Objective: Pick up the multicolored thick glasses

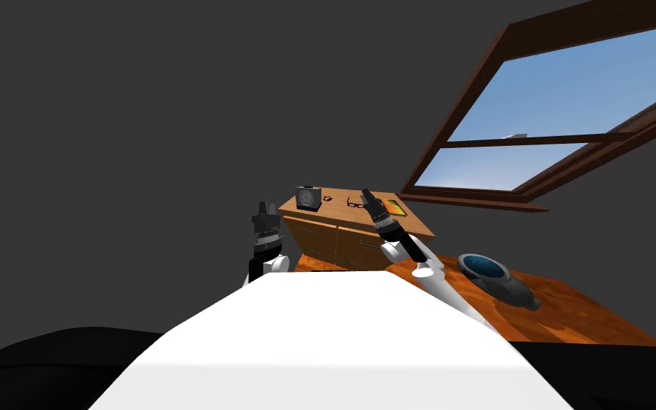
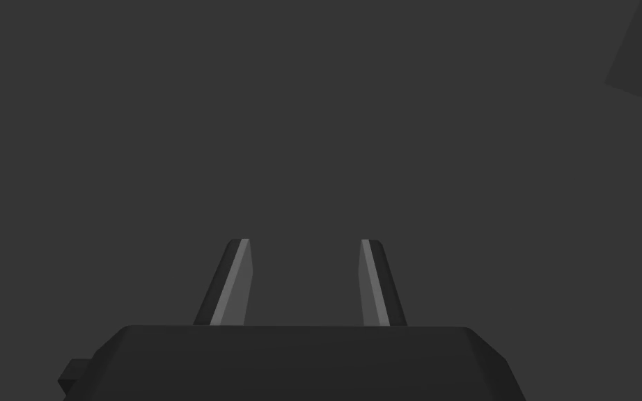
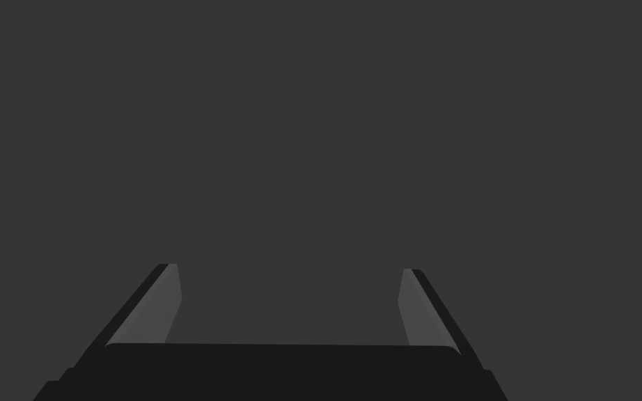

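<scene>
The dark-framed thick glasses (image 1: 356,203) lie on top of a low wooden dresser (image 1: 334,240), near the middle of its top. My right gripper (image 1: 366,192) is raised just beside them on their window side and points up toward the dark wall. Its fingers (image 3: 166,299) stand wide apart with nothing between them, so it is open. My left gripper (image 1: 264,208) is held up off the dresser's other end, beyond the clock. That gripper (image 2: 306,241) is open too, with a narrower gap and nothing in it.
A small grey clock (image 1: 308,198) and a tiny dark item (image 1: 327,198) stand on the dresser near the glasses, and a yellow-green flat item (image 1: 394,208) lies at its window end. A grey bowl with a blue inside (image 1: 489,270) sits on the wooden floor. A large window (image 1: 533,135) is beyond.
</scene>
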